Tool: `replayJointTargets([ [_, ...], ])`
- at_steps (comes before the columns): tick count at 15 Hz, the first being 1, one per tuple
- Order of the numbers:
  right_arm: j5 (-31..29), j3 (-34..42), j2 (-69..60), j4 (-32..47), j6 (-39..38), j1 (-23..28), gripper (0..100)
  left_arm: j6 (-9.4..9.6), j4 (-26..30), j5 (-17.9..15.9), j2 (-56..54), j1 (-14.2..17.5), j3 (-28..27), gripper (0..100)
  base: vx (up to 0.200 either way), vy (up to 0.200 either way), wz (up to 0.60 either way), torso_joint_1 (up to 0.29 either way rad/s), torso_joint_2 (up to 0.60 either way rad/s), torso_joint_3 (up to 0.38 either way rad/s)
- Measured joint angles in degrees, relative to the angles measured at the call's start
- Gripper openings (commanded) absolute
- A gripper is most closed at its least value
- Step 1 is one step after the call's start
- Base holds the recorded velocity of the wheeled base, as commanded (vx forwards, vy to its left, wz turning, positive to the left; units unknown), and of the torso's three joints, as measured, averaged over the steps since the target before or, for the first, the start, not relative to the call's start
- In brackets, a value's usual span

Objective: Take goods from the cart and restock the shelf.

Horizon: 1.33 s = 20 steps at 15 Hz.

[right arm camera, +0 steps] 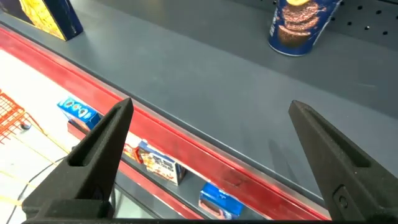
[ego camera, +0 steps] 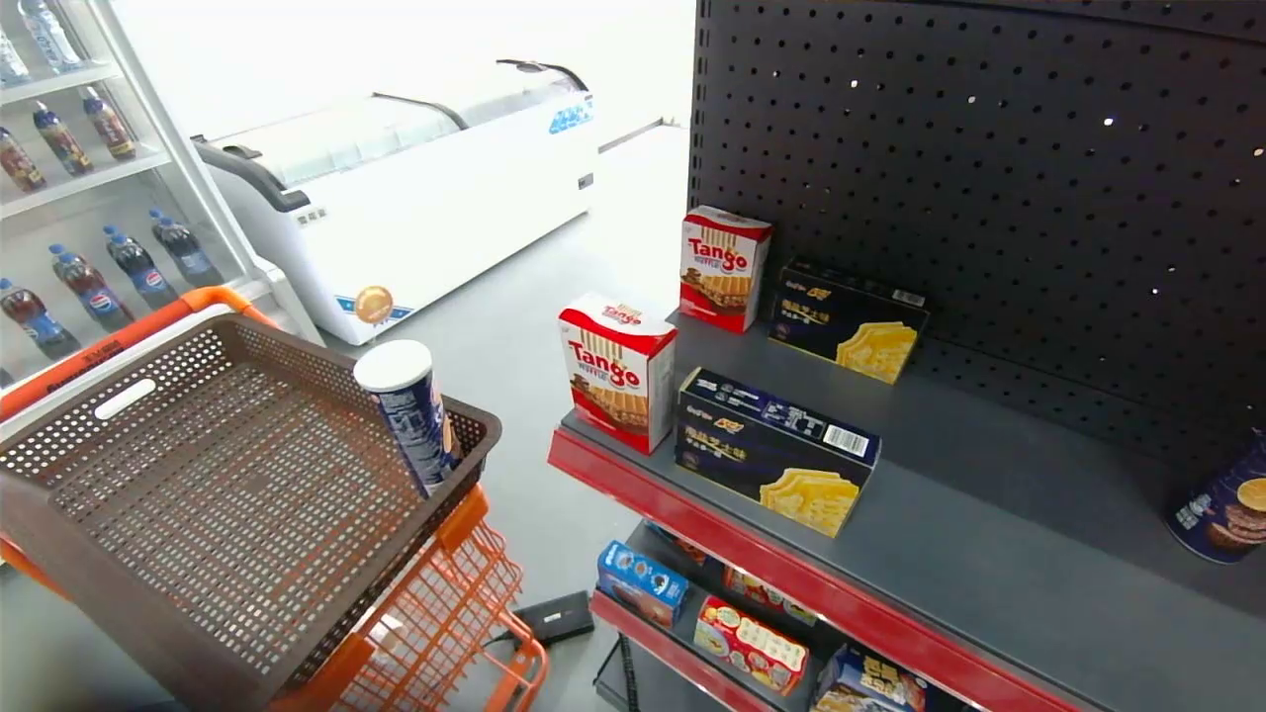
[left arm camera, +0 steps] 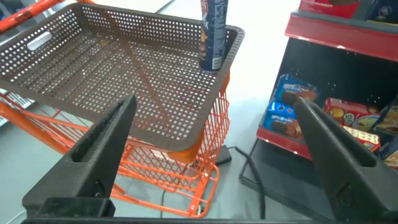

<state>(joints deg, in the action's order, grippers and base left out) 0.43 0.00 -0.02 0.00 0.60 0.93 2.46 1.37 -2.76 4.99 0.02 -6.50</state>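
One canister upright in the cart basket, both grippers empty and spread.

The canister (ego camera: 415, 415) stands on end in the corner of the brown perforated basket (ego camera: 227, 465) nearest the shelf (ego camera: 989, 514), atop the orange cart (ego camera: 435, 623). Its long axis runs near upright, with the white lid up and the base against the basket wall. It is a slim tube with a dark blue printed body. The left gripper (left arm camera: 214, 106) hangs beside the basket with its jaws wide apart, holding nothing. The right gripper (right arm camera: 211, 107) is over the shelf's front edge, its jaws equally spread. A similar blue can (right arm camera: 298, 25) stands at the back of the shelf.
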Motion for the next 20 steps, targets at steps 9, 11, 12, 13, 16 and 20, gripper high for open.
replayJointTargets([
  [9, 0.0, 0.0, 0.0, 0.0, 0.0, 0.0, 100, -1.35, -18.4, 0.4, 38.8, -1.0, -7.0, 100, 0.000, 0.000, 0.00, 0.000, 0.00, 0.000],
  [11, 0.0, 0.0, 0.0, 0.0, 0.0, 0.0, 100, -1.60, -28.1, 0.7, 49.4, -1.0, -7.0, 100, 0.000, 0.000, 0.00, 0.000, 0.00, 0.000],
  [12, 0.0, 0.0, 0.0, 0.0, 0.0, 0.0, 100, -1.73, -33.7, 0.6, 53.8, -1.0, -6.9, 100, 0.000, 0.000, 0.00, 0.000, 0.00, 0.000],
  [13, 0.0, 0.0, 0.0, 0.0, 0.0, 0.0, 100, -1.57, -40.0, 0.5, 58.4, -1.2, -6.6, 100, 0.000, 0.000, 0.00, 0.000, 0.00, 0.000],
  [16, 0.0, 0.0, 0.0, 0.0, 0.0, 0.0, 100, 0.16, -62.3, 0.0, 74.0, -2.2, -5.3, 100, 0.000, 0.000, 0.00, 0.000, 0.00, 0.000],
  [20, 0.0, 0.0, 0.0, 0.0, 0.0, 0.0, 100, 1.58, -86.5, -0.3, 94.5, -2.9, -5.2, 100, 0.000, 0.000, 0.00, 0.000, 0.00, 0.000],
])
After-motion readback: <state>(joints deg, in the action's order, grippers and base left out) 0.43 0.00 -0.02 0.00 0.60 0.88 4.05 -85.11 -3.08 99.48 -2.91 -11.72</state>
